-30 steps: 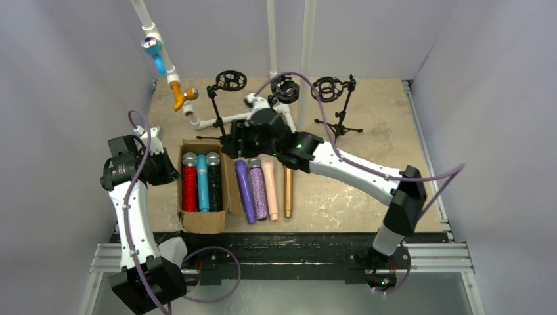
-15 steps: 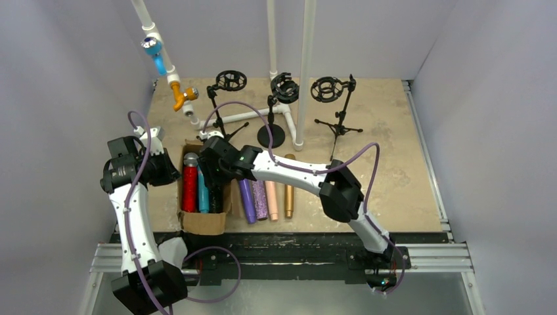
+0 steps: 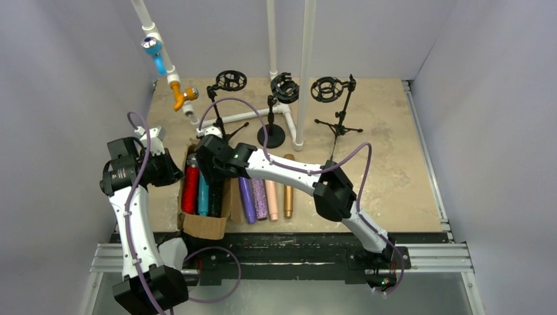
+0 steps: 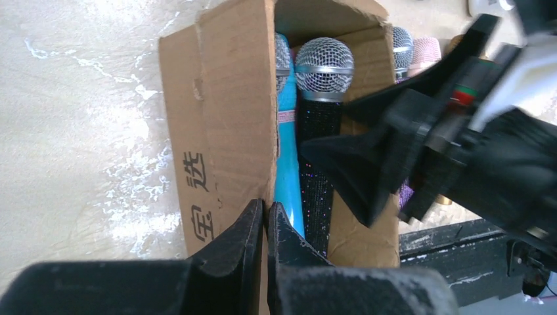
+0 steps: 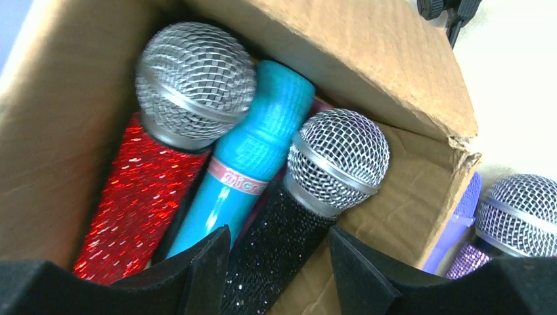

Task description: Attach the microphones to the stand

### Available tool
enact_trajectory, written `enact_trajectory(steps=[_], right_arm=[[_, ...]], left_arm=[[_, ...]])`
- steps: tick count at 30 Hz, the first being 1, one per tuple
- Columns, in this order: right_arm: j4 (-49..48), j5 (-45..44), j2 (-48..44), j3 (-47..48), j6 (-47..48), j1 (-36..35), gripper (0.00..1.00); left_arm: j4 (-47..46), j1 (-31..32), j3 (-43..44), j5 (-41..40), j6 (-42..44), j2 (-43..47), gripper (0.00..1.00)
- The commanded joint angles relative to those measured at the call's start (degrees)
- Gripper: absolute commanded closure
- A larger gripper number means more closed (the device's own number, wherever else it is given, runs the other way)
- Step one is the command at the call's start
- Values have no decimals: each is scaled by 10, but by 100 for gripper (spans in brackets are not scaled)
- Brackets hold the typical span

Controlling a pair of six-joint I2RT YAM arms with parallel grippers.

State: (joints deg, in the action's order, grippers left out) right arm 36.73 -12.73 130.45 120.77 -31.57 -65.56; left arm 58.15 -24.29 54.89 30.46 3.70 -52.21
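Right gripper [image 5: 277, 249] hung in the mouth of the box [image 5: 394, 79], fingers spread wide with the black mic [image 5: 295, 216] in the gap between them. Couldn't tell if they touched it. Left gripper [image 4: 264, 226] was pinched tight on the box's left wall. Three stands [image 3: 284, 88] stood at the back of the table [image 3: 394, 164], the left one right by the box. Inside the box, the red mic [image 5: 138, 197], the blue mic [image 5: 253, 157] and the black one lay side by side. Just right of the box, flat on the table, lay the purple mic [image 3: 245, 197], glitter mic [image 3: 260, 199], peach mic [image 3: 271, 200] and gold mic [image 3: 288, 190].
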Motion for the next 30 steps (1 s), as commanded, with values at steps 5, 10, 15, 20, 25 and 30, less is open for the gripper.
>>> enact_trajectory(steps=[5, 10, 15, 20, 25, 30], right_arm=[[36, 9, 73, 69, 13, 3, 38], [38, 53, 98, 96, -2, 3, 38], [-28, 136, 82, 74, -36, 11, 48], [-152, 171, 8, 1, -52, 17, 63], [-210, 180, -54, -38, -58, 30, 75], [-264, 193, -108, -90, -63, 42, 81]], left_arm=[[-27, 6, 27, 71, -12, 14, 100], [-50, 10, 7, 67, -18, 8, 100], [-74, 17, -12, 58, -18, 0, 100], [-83, 16, -17, 27, -10, -9, 100], [-94, 16, -20, -38, -12, -19, 100], [-94, 16, -15, -123, -26, -43, 100]])
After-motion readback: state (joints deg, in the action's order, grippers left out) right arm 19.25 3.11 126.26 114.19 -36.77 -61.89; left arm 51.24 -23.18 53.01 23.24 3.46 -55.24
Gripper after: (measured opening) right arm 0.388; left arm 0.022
